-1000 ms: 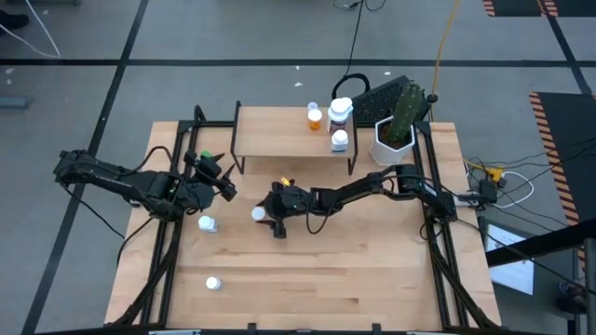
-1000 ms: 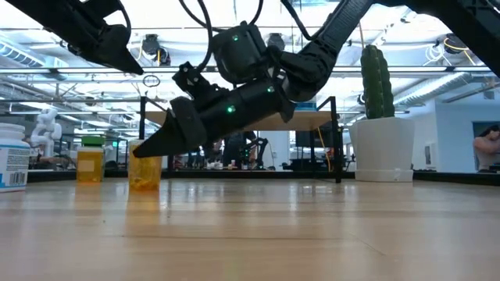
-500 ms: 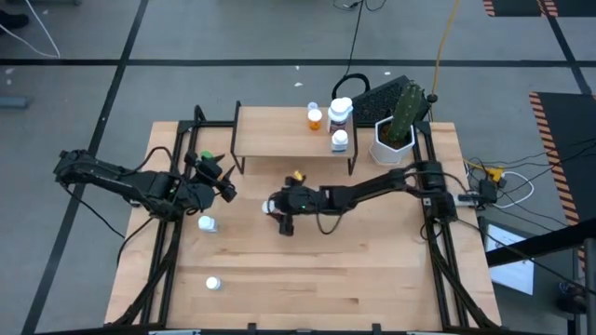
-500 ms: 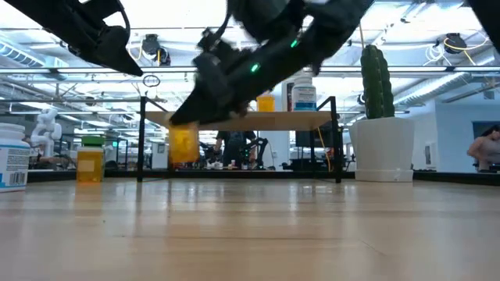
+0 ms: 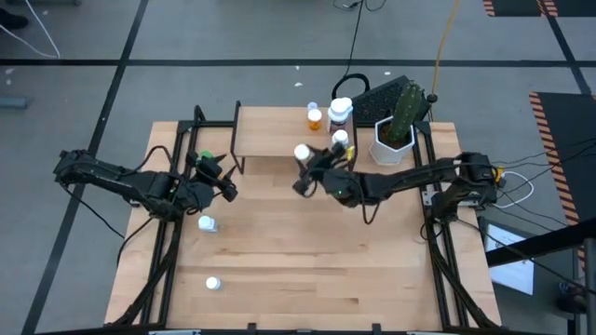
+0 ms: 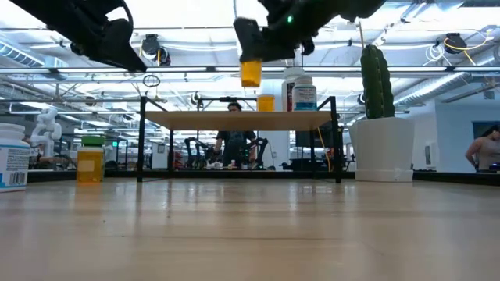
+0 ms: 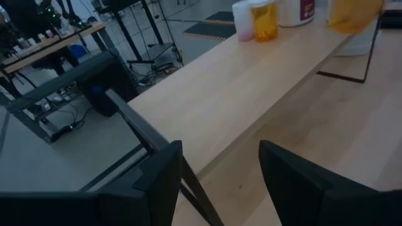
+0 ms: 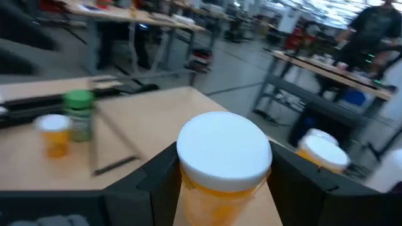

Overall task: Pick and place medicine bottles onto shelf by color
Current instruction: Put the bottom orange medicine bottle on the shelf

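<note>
Left arm: reaches in from the left edge of the bench (image 5: 307,270); waiting.
Left pincer (image 5: 223,184): hangs just off the shelf's left end; fingers stand apart with nothing between them, seen in the left wrist view.
Green-capped bottle (image 5: 206,156): on the bench beside the shelf's left legs, near the left pincer; in the right wrist view it has a green body.
White bottle, near left pincer (image 5: 207,223): lies on the bench just in front of that pincer.
White bottle, front (image 5: 213,282): alone on the bench, well apart from the rest, toward the front left.
Large white bottle, low view (image 6: 12,157): stands at the far left edge of the low view; which bench bottle it matches, cannot tell.
Shelf (image 5: 270,140): light-wood board on black legs at the back of the bench; left half bare.
Right pincer (image 5: 303,166): over the shelf's front edge, near its middle; clamped on an orange bottle.
Orange bottle, held (image 5: 302,152): white cap, upright, in the air above the shelf board in the low view (image 6: 251,72); not touching it.
Shelf bottles: orange bottle (image 5: 315,118), large white bottle with dark label (image 5: 341,111), small white bottle (image 5: 340,138), all on the right end.
Cactus pot (image 5: 392,141): white, on the bench just right of the shelf.
</note>
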